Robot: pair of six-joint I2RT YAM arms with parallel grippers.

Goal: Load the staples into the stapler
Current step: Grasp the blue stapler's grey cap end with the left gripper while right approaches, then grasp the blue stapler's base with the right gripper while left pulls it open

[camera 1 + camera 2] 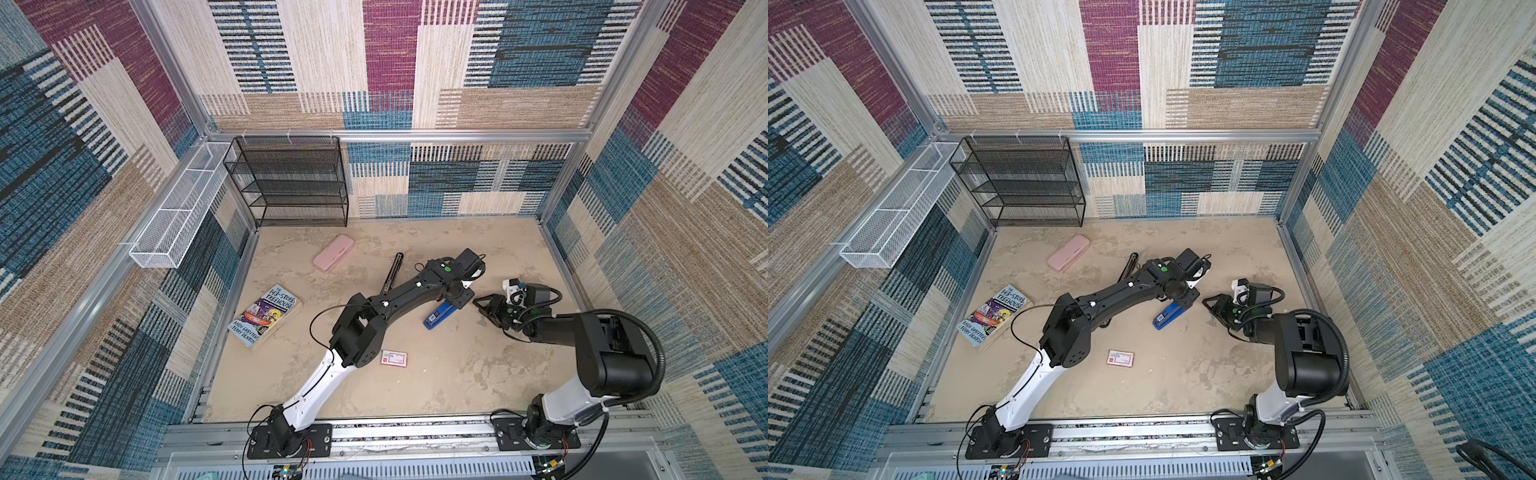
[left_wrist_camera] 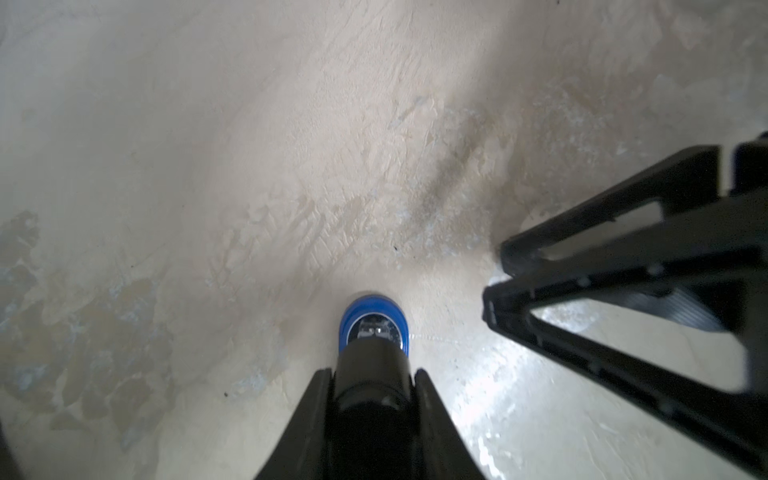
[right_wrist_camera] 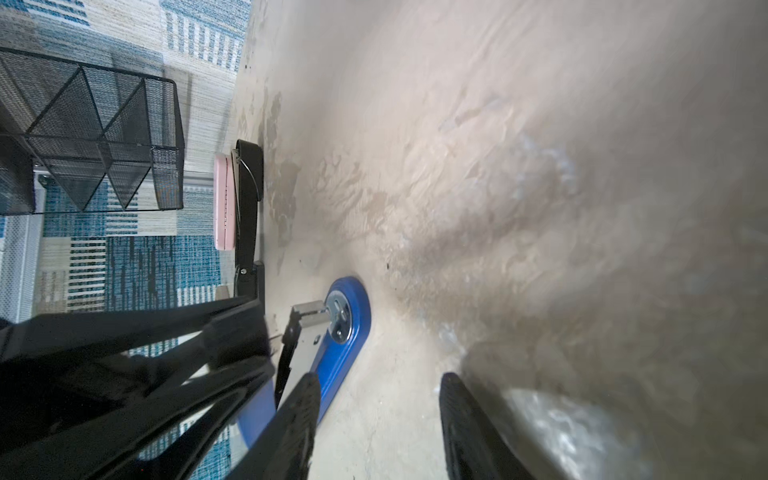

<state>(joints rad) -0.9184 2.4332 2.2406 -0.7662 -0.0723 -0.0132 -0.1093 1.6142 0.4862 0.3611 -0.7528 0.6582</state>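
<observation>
The left gripper [image 2: 374, 374] seems clamped on the top of the blue black-topped stapler [image 1: 437, 316], the right gripper [image 3: 379, 380] is spread empty just beside it, and the flat white red-edged cardboard staples box [image 1: 394, 357] lies well apart from both, so loading is not yet begun.

I see a blue stapler [image 1: 436, 318] with a silver plate at its nose, on a mottled beige tabletop [image 1: 457, 382] blotched grey-brown. The staples box [image 1: 394, 358] is white with a red edge. The case [image 1: 333, 258] is pale pink. The book [image 1: 266, 318] cover looks light blue with purple and orange, though it's small from here. The walls [image 1: 390, 62] carry striped woven patches of blue, magenta and cream.
</observation>
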